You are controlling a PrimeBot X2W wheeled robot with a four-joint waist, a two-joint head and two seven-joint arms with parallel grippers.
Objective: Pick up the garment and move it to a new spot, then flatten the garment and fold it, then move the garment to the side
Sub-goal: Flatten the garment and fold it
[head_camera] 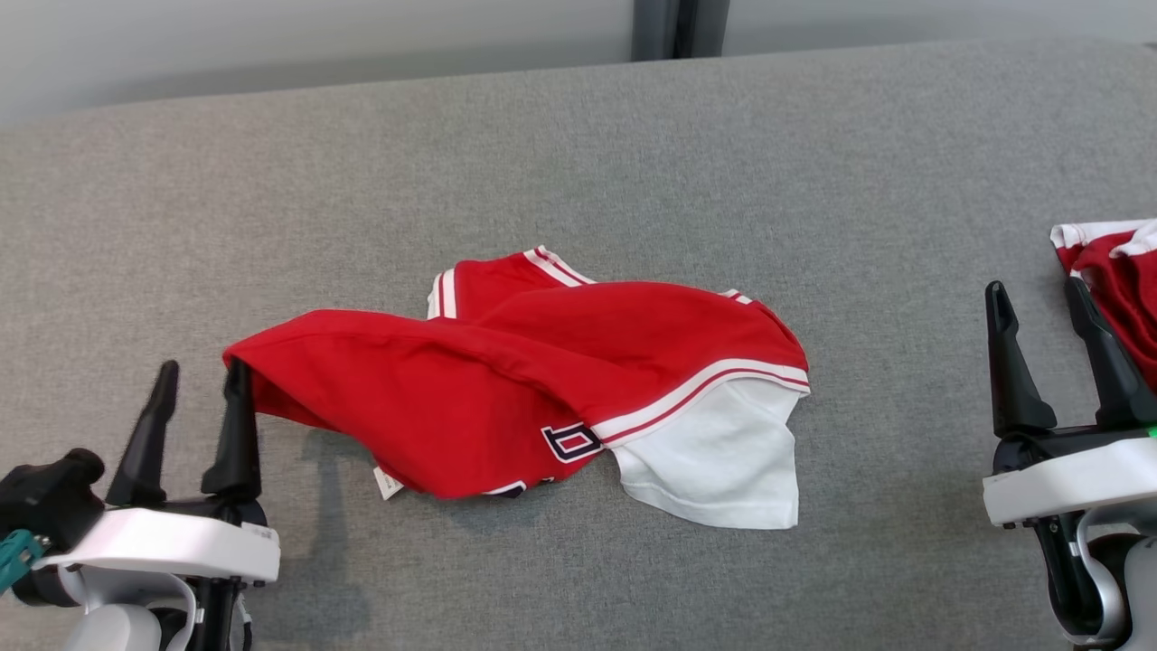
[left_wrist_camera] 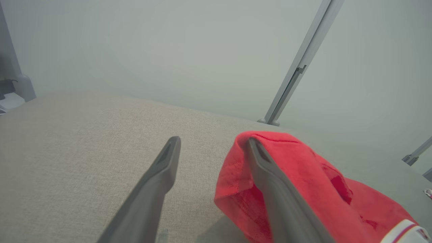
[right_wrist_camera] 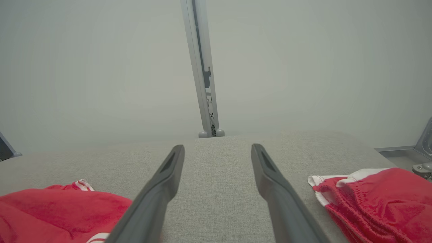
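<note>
Garment [head_camera: 542, 380], red with white trim, lies crumpled in the middle of the worktop [head_camera: 578, 163]. Its left edge drapes over one tip of the two left fingers [head_camera: 237, 425], which stand apart. The two right fingers [head_camera: 1012, 371] also stand apart, just beside a second red garment [head_camera: 1121, 280] at the right edge.

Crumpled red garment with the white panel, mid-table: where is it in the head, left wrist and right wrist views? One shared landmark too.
Head view: red garment at centre of the grey table.
Left wrist view: red garment at lower right.
Right wrist view: red garment in the lower left corner.
Shared landmark: grey post behind the table's far edge.
</note>
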